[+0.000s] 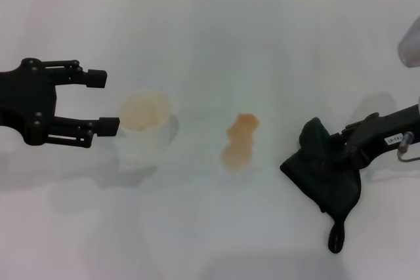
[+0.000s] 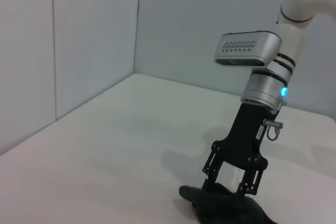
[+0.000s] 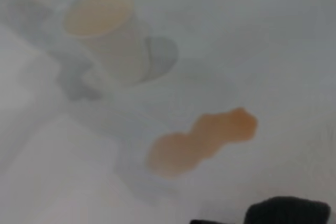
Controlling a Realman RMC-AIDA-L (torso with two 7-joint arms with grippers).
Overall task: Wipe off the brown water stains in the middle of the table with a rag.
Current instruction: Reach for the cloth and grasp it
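Observation:
The brown water stains form one two-lobed orange-brown puddle in the middle of the white table; the right wrist view shows the stains too. To their right lies the black rag, bunched, its thin tail trailing toward the front edge. My right gripper is shut on the rag's upper folds and reaches in from the right. In the left wrist view that right gripper presses its fingertips down into the rag. My left gripper hovers open at the far left, beside the cup.
A white cup of tan liquid stands left of the stains, just past my left gripper's fingertips; the right wrist view shows the cup beyond the stain. A wall runs along the table's far edge.

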